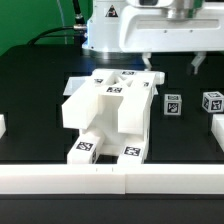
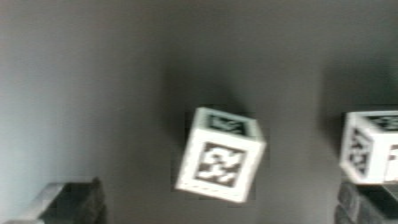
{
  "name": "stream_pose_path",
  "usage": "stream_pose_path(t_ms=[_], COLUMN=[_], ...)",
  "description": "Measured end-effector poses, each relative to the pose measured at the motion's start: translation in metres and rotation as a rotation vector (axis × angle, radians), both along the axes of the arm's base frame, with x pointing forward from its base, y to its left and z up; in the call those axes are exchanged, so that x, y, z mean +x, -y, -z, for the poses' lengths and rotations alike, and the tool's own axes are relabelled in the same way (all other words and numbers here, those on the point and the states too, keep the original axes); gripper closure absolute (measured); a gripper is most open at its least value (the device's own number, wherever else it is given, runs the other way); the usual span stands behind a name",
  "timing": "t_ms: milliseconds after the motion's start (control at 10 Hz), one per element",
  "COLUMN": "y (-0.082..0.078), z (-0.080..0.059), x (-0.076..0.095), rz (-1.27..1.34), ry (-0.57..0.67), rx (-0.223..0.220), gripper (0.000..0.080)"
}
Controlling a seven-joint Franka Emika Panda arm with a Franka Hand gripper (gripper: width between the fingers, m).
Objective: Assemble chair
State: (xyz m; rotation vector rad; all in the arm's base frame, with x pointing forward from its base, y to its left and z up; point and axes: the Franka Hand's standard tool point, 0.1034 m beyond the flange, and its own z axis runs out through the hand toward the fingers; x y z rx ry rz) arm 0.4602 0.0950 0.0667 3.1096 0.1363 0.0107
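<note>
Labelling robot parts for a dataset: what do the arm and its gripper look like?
The gripper has a wide, glossy white, boxy body with two short dark fingers. Behind it, the white arm housing carries a square black-and-white tag. A thin dark cable runs off toward the exterior view's left.

Loses the gripper above its fingers to the exterior view's top edge. Cannot read the blurred tags on the small cube below the gripper. Crops a second cube beside it at the frame edge.
</note>
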Motion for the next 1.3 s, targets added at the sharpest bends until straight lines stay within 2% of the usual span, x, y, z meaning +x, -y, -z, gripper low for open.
stream_pose_path(t_ms=[400, 700, 800, 1000, 1300], y=[-0.045, -0.043, -0.049, -0.063, -0.072], z=[0.015, 0.016, 0.021, 0.026, 0.033], x=[0.002, 0.003, 0.000, 0.005, 0.007], rz=[0.012, -0.003, -0.008, -0.009, 0.008], ry=[0.008, 0.007, 0.002, 0.006, 0.003], rx=[0.002, 0.000, -0.002, -0.001, -0.004], gripper=[0.0151, 0.0151, 0.0151, 0.0151, 0.0151])
